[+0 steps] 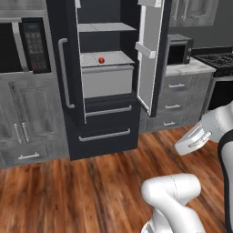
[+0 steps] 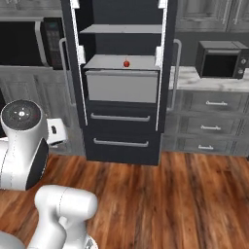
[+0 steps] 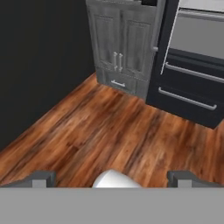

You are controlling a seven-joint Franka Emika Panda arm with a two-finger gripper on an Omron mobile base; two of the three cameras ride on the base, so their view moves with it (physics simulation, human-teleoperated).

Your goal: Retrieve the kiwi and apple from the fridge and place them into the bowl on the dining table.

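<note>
The dark fridge [image 1: 107, 125] [image 2: 121, 131] stands ahead with both upper doors swung open. The red apple [image 1: 101, 60] [image 2: 126, 63] rests on the light grey shelf above a closed grey drawer. The kiwi is out of view, and so are the bowl and the dining table. My gripper [image 3: 112, 178] is open, its two tips wide apart with nothing between them. It hangs high over the wood floor, well short of the fridge, whose lower drawers [image 3: 192, 94] show in the hand view. My white hand [image 1: 195, 139] shows at the right of the left base view.
The open right fridge door [image 1: 148, 54] juts toward me. A microwave [image 1: 179, 49] [image 2: 221, 59] sits on the pale counter to the right, with a stove [image 1: 218, 60] beyond. Grey cabinets [image 3: 120, 48] and a built-in microwave [image 1: 32, 43] stand to the left. Wood floor [image 2: 185, 204] lies open in front.
</note>
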